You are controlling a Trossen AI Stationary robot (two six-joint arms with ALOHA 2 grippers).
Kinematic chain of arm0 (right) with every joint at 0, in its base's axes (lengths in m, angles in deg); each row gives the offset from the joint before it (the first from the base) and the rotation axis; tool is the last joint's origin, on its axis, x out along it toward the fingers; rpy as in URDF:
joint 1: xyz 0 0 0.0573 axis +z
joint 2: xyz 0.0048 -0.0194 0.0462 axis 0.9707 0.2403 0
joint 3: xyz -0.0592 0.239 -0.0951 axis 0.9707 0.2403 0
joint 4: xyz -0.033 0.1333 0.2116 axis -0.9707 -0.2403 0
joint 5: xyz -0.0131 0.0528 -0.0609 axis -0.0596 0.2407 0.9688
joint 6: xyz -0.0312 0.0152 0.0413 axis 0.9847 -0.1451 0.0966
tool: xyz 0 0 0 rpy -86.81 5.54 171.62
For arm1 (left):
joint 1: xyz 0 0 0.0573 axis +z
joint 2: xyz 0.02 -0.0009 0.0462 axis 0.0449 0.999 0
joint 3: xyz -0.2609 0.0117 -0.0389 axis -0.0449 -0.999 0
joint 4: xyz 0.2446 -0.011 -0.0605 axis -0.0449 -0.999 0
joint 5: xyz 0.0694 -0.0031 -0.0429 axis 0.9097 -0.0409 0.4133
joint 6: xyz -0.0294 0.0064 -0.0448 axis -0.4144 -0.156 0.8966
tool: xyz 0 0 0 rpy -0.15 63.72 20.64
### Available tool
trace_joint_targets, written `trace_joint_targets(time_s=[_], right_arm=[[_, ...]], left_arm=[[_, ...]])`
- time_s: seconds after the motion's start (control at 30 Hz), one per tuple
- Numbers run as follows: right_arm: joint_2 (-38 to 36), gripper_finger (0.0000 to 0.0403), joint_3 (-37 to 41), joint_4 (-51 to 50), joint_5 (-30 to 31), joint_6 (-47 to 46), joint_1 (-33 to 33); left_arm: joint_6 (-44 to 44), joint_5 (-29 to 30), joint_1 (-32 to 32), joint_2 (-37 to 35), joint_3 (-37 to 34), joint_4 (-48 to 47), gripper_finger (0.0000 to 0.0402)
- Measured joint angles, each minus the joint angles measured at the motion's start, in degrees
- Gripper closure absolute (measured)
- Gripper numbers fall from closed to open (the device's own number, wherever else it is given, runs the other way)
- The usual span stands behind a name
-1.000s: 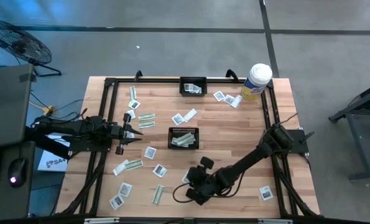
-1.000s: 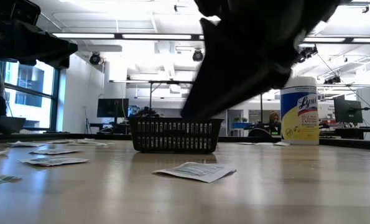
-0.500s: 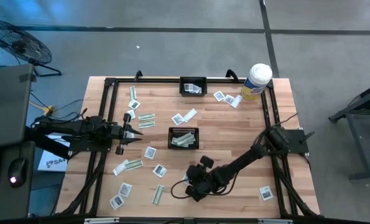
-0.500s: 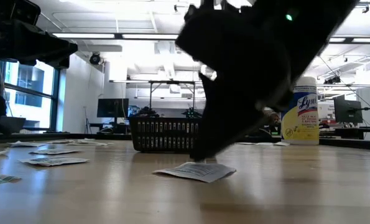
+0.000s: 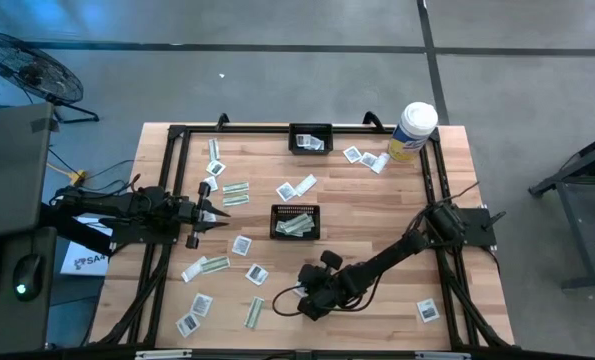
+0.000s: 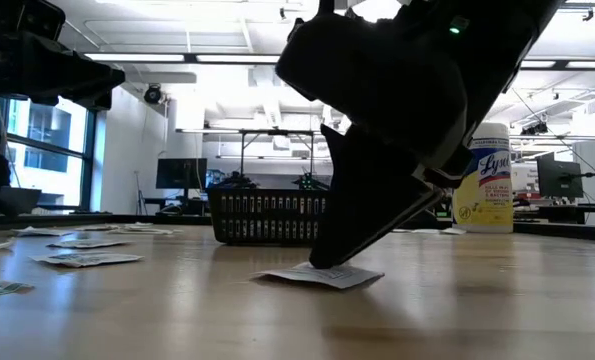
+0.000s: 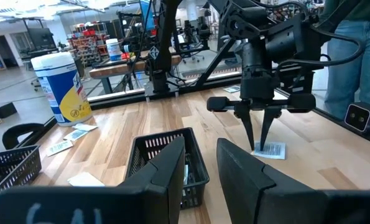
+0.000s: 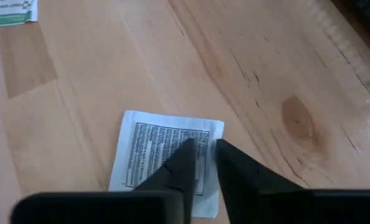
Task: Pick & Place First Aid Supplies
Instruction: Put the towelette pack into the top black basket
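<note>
White paper, printed in dark type, forms the square packet (image 8: 166, 162) on which the right gripper (image 8: 200, 163) is now set down. It lies flat on the tabletop (image 5: 377, 210) near the front edge, just in front of the central basket (image 5: 295, 221). In the right wrist view the two fingers (image 8: 180, 165) stand close together with their tips pressed onto the printed face and only a narrow gap between them. The paper has not yet been pinched up, since the packet is seen flat in the low view (image 6: 322, 274).

Compared with a second earlier, the right gripper (image 5: 302, 302) has been lowered from above the tabletop to contact, and its fingers have been drawn in from about a third open. This is judged to mark the start of the grasp; the lift and carry to a basket are not yet done.

Many other packets, square white ones (image 5: 242, 245) and narrow green-and-white strips (image 5: 236, 188), are scattered over the tabletop. Some are already held in the central basket and in the rear basket (image 5: 310, 138). A white-and-yellow canister (image 5: 413, 131) is placed at the far right corner.

The left gripper (image 5: 220, 212) is held over the left side, fingers (image 7: 172, 163) partly apart and empty.
</note>
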Motion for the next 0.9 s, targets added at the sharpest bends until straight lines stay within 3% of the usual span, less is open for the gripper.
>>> trace_joint_targets(time_s=[0.17,0.57,0.73,0.9], right_arm=[[-0.3,0.0396,0.1,-0.1,0.0,1.6,0.0],[-12.5,0.0398,0.5,1.0,1.5,4.0,-2.4],[-18.2,0.0401,0.6,1.2,5.9,6.6,-7.7],[-22.1,0.0402,0.5,1.5,10.9,9.3,-18.4]], left_arm=[[0.0,0.0,0.0,0.0,0.0,0.0,0.0309],[0.0,0.0,0.0,0.0,0.0,0.0,0.0309],[0.0,0.0,0.0,0.0,0.0,0.0,0.0309],[0.0,0.0,0.0,0.0,0.0,0.0,0.0309]])
